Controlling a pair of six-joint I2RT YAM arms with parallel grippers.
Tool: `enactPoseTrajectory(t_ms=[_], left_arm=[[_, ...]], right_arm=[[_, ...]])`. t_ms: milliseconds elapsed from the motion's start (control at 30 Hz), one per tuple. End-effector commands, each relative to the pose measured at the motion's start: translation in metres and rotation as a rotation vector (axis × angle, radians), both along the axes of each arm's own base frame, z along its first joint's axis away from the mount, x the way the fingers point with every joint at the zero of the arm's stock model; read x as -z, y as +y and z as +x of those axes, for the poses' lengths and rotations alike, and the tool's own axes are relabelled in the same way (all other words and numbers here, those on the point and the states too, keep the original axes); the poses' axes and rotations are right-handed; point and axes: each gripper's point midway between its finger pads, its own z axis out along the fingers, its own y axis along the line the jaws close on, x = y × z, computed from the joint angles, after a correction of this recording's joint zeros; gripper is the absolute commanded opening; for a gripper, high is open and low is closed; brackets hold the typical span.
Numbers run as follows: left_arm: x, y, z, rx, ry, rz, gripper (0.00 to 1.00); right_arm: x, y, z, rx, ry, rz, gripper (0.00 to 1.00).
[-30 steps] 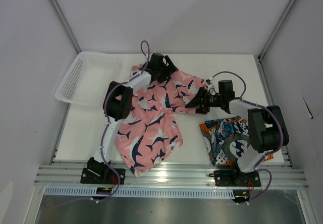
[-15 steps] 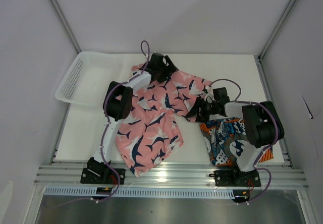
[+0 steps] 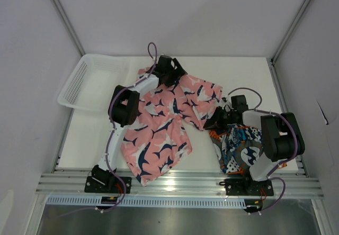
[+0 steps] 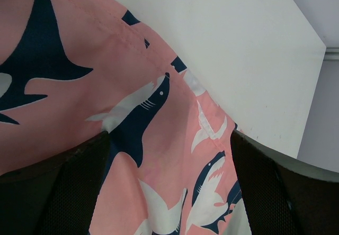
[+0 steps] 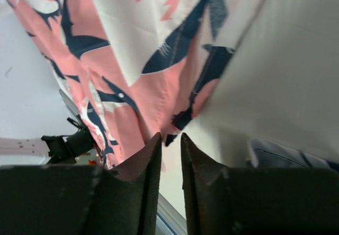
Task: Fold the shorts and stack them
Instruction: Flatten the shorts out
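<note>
Basket (image 3: pixel 71 87) left, pink shorts (image 3: pixel 159 134) seemingly in right gripper (image 5: pixel 170 139)

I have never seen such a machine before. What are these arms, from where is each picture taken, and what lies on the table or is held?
These are two robot arms bolted at the near edge of a white table. The wide picture looks down from above and behind them; the other two come from a small camera on each wrist. On the table lie pink shark-print shorts, a multicoloured pair and a white mesh basket. The left claw hangs open over the pink shorts. The right claw pinches their hem.
</note>
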Motion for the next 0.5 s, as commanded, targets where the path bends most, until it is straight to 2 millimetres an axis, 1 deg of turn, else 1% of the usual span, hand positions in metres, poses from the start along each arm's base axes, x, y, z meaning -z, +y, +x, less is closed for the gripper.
enactPoseTrajectory(t_ms=[0,33,67,100,133,167,200,233,267,300,333,367,400,433,467], left_arm=[[0.006,0.007,0.002,-0.002,0.013,0.033,0.97],[0.005,0.007,0.002,-0.001,0.011,0.034,0.97],[0.005,0.007,0.002,0.0,0.012,0.035,0.97],[0.003,0.006,0.002,0.003,0.008,0.033,0.97],[0.002,0.006,0.001,0.006,0.008,0.032,0.98],[0.001,0.005,0.001,0.012,0.007,0.029,0.98],[-0.003,0.003,0.0,0.025,0.005,0.019,0.98],[-0.004,0.003,-0.002,0.031,0.008,0.018,0.98],[-0.003,0.003,-0.005,0.039,0.01,0.019,0.98],[-0.005,0.003,-0.006,0.046,0.009,0.016,0.98],[-0.018,0.002,-0.004,0.049,-0.017,0.007,0.99],[-0.011,0.005,-0.01,0.053,-0.005,0.018,0.99],[-0.015,0.005,-0.01,0.054,-0.017,0.017,0.99],[-0.022,0.008,-0.011,0.053,-0.03,0.017,0.99],[-0.021,0.009,-0.013,0.057,-0.032,0.023,0.99]], right_arm=[[0.002,-0.011,0.006,0.014,-0.006,-0.074,0.25],[0.004,-0.019,0.014,0.042,-0.017,-0.117,0.3],[0.005,-0.024,0.017,0.061,-0.017,-0.135,0.33],[0.003,-0.028,0.022,0.083,-0.027,-0.142,0.41],[-0.003,-0.037,0.032,0.124,-0.053,-0.154,0.43],[-0.007,-0.041,0.038,0.144,-0.071,-0.17,0.45],[-0.011,-0.045,0.045,0.165,-0.092,-0.19,0.5],[-0.019,-0.051,0.06,0.195,-0.127,-0.218,0.52],[-0.023,-0.053,0.068,0.204,-0.142,-0.226,0.54],[-0.027,-0.056,0.075,0.214,-0.152,-0.236,0.55],[-0.025,-0.058,0.083,0.222,-0.151,-0.245,0.55],[-0.034,-0.064,0.1,0.245,-0.186,-0.251,0.55],[-0.037,-0.068,0.108,0.259,-0.197,-0.249,0.55],[-0.038,-0.076,0.122,0.292,-0.196,-0.235,0.54],[-0.041,-0.077,0.132,0.298,-0.218,-0.211,0.54]])
